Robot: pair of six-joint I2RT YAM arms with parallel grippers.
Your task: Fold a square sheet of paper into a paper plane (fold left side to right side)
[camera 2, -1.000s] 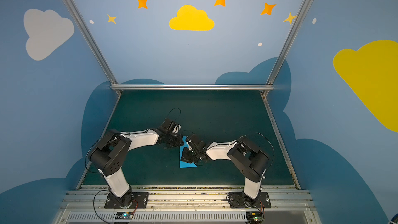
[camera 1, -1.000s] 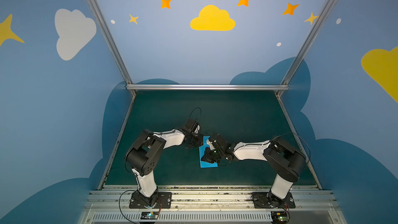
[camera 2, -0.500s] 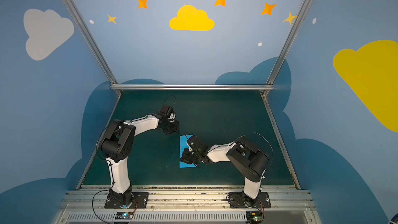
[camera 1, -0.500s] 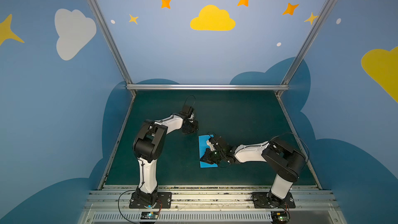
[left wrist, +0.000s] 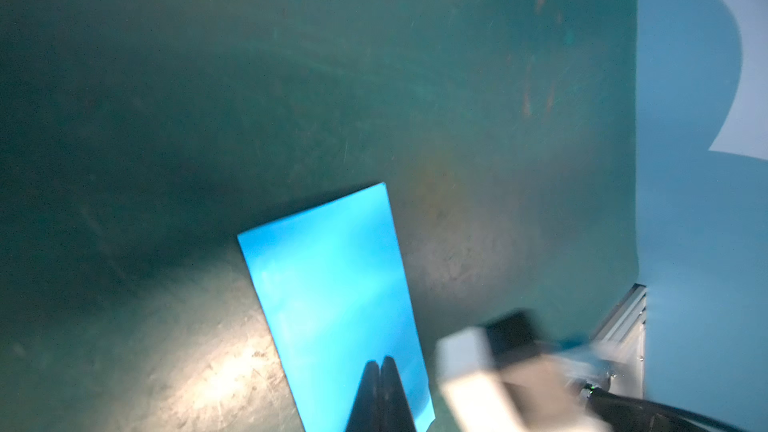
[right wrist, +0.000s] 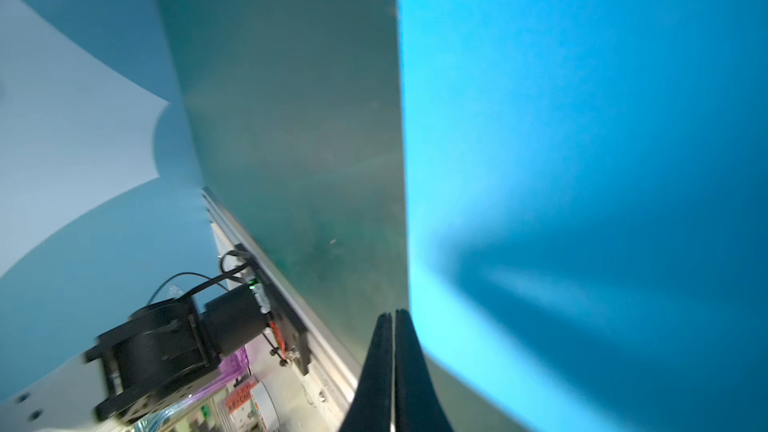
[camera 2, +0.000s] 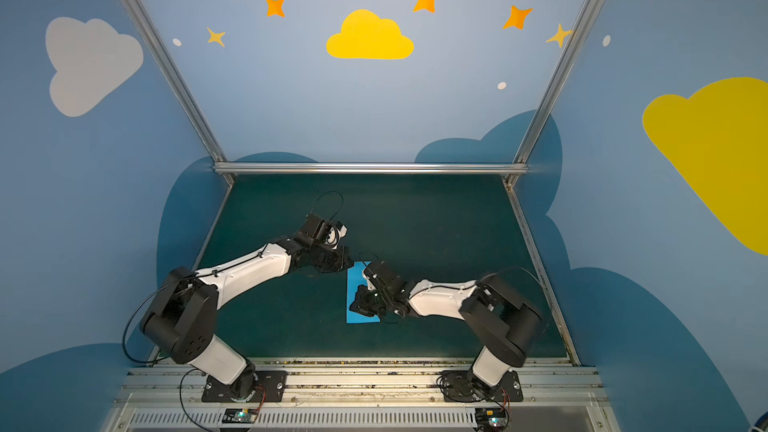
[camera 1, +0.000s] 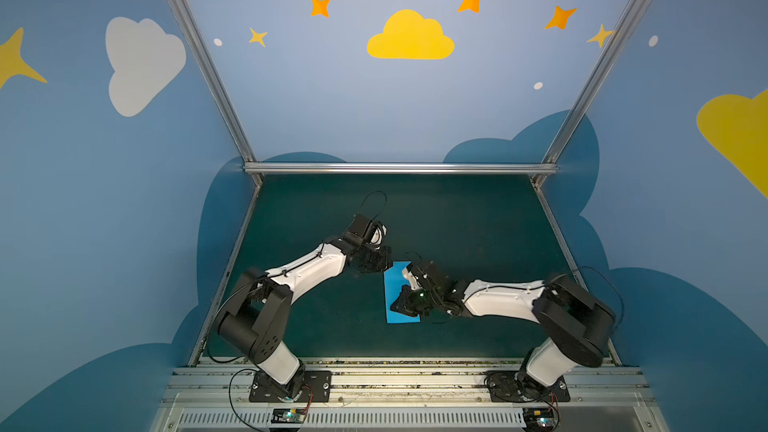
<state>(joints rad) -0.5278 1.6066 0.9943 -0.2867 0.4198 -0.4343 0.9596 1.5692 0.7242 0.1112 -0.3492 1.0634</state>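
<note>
The square sheet of paper (camera 1: pixel 393 289) (camera 2: pixel 355 287) lies flat on the green mat as a narrow sky-blue rectangle, folded in half. A paper plane is not in view. My left gripper (camera 1: pixel 389 264) (camera 2: pixel 350 264) is shut at the sheet's far left corner; in the left wrist view its tips (left wrist: pixel 380 361) hover over the paper (left wrist: pixel 332 284) with nothing between them. My right gripper (camera 1: pixel 395 307) (camera 2: pixel 354 307) is shut low over the sheet's near half. In the right wrist view the tips (right wrist: pixel 393 314) sit just beside the long edge of the paper (right wrist: pixel 582 160).
The green mat (camera 1: pixel 478 234) is walled by blue panels on three sides with an aluminium rail (camera 1: pixel 399 168) at the back. Both arm bases stand on the front rail (camera 1: pixel 399 384). The right arm's wrist (left wrist: pixel 478 367) shows blurred close to the left gripper.
The left arm swung away toward the far left, then came back to the sheet's far left corner. The right gripper stayed low over the paper. Both stayed shut.
</note>
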